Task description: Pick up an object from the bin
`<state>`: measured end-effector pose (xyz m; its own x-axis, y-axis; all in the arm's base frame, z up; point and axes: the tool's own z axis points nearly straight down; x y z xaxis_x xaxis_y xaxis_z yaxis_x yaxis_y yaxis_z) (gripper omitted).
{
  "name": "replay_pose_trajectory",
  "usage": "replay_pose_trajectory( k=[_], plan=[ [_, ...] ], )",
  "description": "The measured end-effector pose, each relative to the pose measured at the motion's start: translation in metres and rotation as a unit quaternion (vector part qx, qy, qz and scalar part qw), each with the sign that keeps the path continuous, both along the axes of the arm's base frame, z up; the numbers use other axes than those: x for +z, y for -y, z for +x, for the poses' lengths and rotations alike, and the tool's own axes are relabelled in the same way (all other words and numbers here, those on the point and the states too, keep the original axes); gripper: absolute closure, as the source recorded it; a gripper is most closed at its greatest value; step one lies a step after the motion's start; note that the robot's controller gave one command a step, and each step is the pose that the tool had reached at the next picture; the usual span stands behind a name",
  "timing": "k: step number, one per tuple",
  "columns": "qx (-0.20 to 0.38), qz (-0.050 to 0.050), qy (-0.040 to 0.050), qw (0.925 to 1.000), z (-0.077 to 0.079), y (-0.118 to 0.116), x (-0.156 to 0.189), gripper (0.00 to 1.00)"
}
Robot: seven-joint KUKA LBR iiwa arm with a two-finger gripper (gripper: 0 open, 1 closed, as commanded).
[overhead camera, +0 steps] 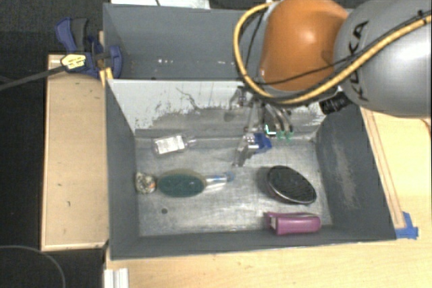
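A: Bin [121, 172], left side first?

B: Shiny lump [144, 182] on the floor near the left wall, touching the left end of a dark green oval brush [181, 184]. Brush lies flat, clear handle pointing right. Behind it and apart, toward the back wall, a small clear packet [169, 144].

A: And the hand?

B: Hand [243, 153] is down in the middle of the bin, below the orange cover [297, 44]. Its tip is just behind the end of the brush handle, the nearest thing to it. How far open, and whether it has hold of anything: cannot tell (too cluttered at the tip).

A: Right of it?

B: Black oval disc [290, 185], flat on the floor, near the hand but apart. In front of the disc, by the front wall, a mauve tube [293, 222] on its side.
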<state>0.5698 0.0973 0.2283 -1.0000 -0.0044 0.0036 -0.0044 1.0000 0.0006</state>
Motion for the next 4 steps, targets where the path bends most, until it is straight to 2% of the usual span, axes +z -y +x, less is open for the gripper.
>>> replay_pose_trajectory(
  k=[1,2,3,4],
  plan=[
    [0.059,0.0,-0.0015,0.9983,-0.027,0.033,-0.14,0.0],
    [0.043,0.002,0.0046,0.9991,-0.02,-0.023,-0.154,0.0],
    [0.039,0.001,0.0061,0.9992,-0.018,-0.019,-0.152,1.0],
    [0.079,0.0,0.0073,0.9968,-0.009,0.013,0.0,1.0]
  ],
)
